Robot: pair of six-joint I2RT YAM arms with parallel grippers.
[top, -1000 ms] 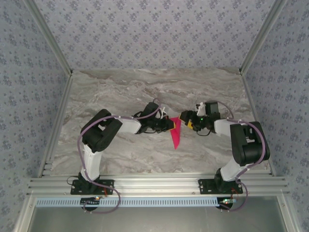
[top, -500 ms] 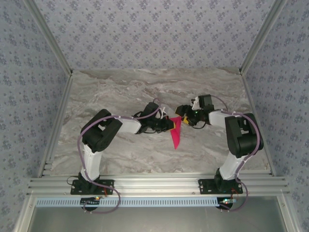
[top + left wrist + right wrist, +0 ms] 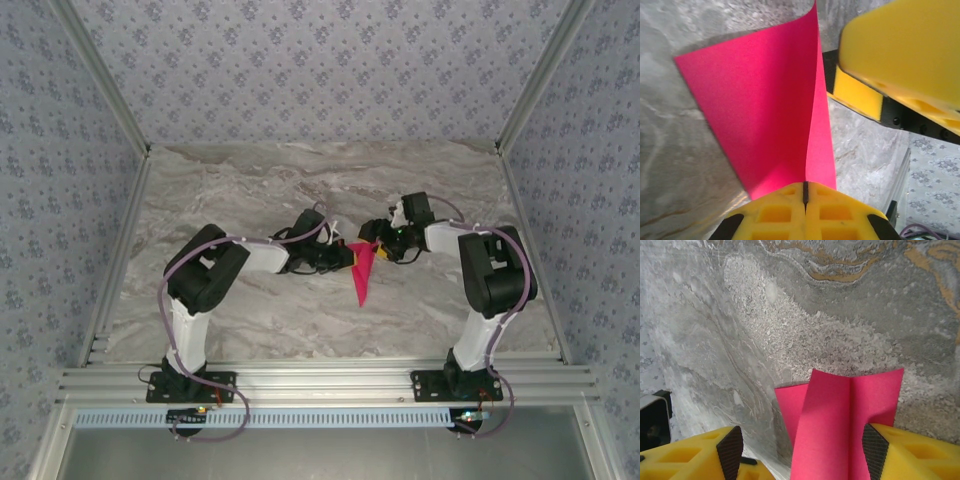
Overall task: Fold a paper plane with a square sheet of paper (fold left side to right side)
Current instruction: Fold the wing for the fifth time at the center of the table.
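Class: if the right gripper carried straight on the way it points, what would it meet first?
Probably the folded pink paper, standing between the right gripper's open fingers; just beyond, the left gripper pinches it.

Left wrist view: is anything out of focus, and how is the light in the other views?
Left wrist view: paper sharp, its shadow soft on the table; the right jaws at upper right blurred. Right wrist view: table veining crisp, no glare. Top external view: even light, no harsh shadows.

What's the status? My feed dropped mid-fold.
Left tool shut on the pink paper sheet, creased, one flap raised. Right tool open, straddling the sheet's far end. No obstruction seen.
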